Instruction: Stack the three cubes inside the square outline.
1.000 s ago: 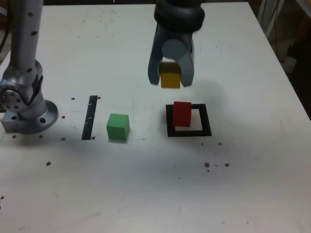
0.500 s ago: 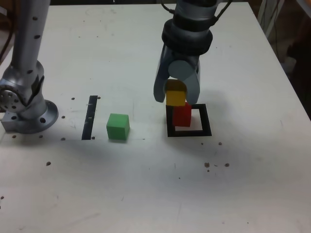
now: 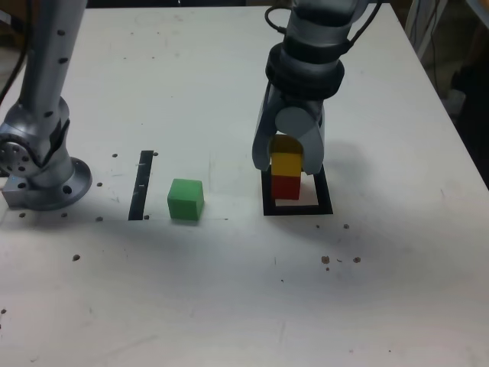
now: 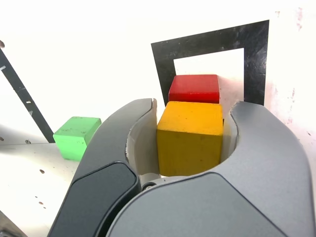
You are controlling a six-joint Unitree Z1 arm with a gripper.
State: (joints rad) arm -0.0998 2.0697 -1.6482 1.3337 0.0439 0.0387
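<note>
Over the square outline (image 3: 297, 208), the pincer (image 3: 288, 159) pinches the yellow cube (image 3: 286, 164) directly atop the red cube (image 3: 286, 186), which sits inside it. The green cube (image 3: 186, 199) waits apart on the bench (image 3: 229, 290), unstacked; release and one placement remain.

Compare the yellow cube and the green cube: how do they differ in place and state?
The yellow cube sits on the red cube inside the square outline; the green cube rests on the table, outside it. The gripper clasps the yellow; the green lies free. Both look equal-sized.
</note>
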